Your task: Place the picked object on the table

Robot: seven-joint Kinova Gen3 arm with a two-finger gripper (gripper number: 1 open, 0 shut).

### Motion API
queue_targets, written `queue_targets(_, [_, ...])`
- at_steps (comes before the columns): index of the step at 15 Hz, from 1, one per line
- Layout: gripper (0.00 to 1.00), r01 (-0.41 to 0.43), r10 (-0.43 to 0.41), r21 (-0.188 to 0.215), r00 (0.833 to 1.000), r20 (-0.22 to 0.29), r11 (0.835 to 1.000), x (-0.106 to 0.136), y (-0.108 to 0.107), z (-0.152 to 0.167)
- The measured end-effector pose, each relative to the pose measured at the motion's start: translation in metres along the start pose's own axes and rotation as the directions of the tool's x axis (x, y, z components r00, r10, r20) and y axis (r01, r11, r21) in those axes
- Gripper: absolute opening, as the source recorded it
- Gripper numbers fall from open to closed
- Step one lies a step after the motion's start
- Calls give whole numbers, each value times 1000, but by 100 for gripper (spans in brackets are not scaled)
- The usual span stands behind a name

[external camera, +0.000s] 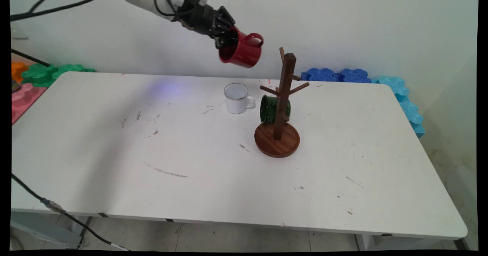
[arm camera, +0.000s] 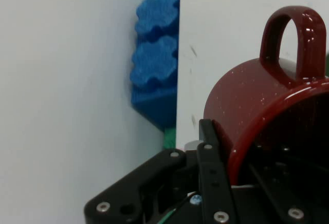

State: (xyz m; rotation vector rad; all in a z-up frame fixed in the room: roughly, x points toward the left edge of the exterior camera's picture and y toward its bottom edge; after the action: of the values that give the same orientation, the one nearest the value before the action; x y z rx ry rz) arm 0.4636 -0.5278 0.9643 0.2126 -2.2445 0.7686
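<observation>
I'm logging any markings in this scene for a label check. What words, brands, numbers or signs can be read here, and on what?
None can be read in either view. The red mug held by the gripper, the white mug, the green mug and the wooden mug tree all show plain surfaces, as do the table and the foam tiles.

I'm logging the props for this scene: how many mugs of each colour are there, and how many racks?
red mug: 1, held in the gripper
white mug: 1, on the table
green mug: 1, on the wooden mug tree
wooden mug tree: 1
Total: 4
</observation>
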Motion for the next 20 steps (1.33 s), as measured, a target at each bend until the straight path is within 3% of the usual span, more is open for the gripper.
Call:
queue_targets(11, [0, 63, -51, -74, 987, 152, 995, -31, 30, -55])
queue_targets(20, [0, 141, -97, -151, 957, 272, 978, -48, 71, -61])
